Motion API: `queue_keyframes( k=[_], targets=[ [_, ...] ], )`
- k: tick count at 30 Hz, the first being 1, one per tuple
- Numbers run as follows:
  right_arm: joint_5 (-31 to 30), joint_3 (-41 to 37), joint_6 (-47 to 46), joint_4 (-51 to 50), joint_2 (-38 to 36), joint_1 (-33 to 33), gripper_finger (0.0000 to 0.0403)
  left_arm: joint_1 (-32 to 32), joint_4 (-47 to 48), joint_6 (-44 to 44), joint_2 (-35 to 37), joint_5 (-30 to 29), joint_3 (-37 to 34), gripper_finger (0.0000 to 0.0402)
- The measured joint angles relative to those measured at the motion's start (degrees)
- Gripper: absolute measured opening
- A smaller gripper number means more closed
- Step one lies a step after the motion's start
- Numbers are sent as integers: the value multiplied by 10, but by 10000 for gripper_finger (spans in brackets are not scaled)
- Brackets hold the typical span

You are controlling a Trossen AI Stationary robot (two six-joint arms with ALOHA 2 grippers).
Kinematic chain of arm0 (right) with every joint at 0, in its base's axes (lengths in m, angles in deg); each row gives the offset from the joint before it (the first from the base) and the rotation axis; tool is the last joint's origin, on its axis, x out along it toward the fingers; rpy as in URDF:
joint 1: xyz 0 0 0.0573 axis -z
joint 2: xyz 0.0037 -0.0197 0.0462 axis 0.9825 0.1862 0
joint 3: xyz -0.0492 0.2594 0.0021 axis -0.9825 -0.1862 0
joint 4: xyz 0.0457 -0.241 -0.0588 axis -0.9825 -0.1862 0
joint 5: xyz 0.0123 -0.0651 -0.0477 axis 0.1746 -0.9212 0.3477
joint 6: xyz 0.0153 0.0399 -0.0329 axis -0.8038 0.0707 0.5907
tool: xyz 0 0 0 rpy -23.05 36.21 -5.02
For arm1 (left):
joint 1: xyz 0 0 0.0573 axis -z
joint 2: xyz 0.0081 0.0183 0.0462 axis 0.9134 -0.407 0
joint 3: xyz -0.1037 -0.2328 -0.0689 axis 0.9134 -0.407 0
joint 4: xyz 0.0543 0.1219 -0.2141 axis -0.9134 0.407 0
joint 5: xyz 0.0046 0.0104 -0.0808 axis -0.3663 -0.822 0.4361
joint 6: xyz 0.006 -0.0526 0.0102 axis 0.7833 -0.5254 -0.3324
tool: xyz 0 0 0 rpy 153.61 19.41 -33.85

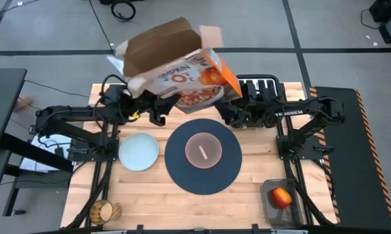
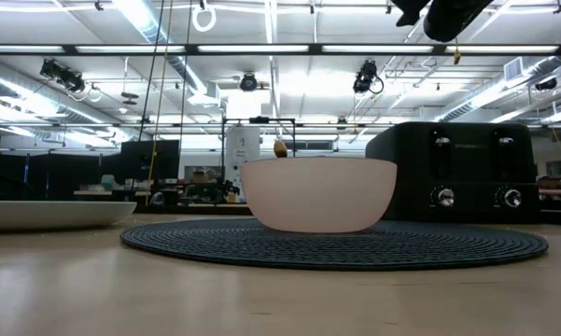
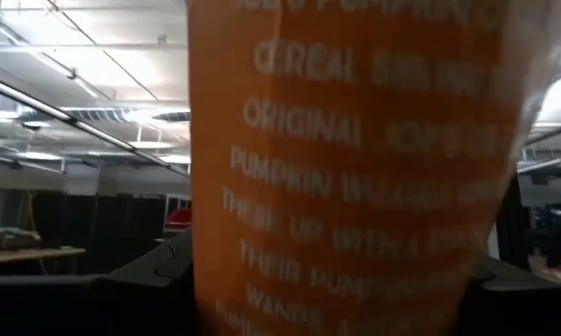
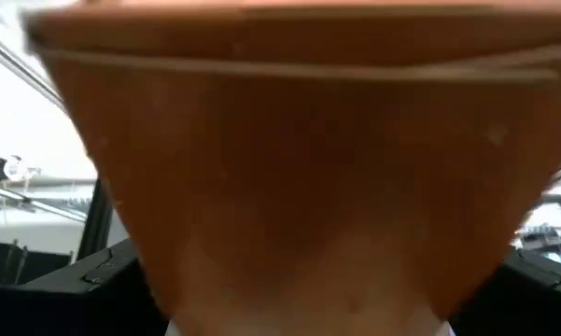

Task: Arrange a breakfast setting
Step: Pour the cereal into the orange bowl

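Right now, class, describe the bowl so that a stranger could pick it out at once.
Find the wooden table, then the large round navy placemat near its middle. The pinkish bowl sits at the centre of that mat. Unlike the pale blue-grey plate beside the mat, it is deep-sided and empty.

Orange cereal box (image 1: 188,75) with white lettering, brown inner flaps, upper centre. Navy ribbed placemat (image 1: 182,170), centre, bearing pinkish bowl (image 1: 203,150). Pale blue-grey plate (image 1: 138,151), left. Amber tumbler (image 1: 104,211), lower left. Red apple (image 1: 281,197), lower right. Light wooden bench (image 1: 149,195).
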State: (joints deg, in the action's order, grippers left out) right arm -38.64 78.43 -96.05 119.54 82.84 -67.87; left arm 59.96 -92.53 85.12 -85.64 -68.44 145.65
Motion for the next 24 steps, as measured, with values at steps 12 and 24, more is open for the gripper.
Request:
queue_keyframes(
  k=[12, 24],
  targets=[
    [-2, 0, 6, 24, 0, 0, 399, -3, -37, -6, -34, -1, 1, 251],
    [0, -1, 5, 50, 1, 0, 354, -6, -46, -4, -51, -12, 2, 254]
  ],
)
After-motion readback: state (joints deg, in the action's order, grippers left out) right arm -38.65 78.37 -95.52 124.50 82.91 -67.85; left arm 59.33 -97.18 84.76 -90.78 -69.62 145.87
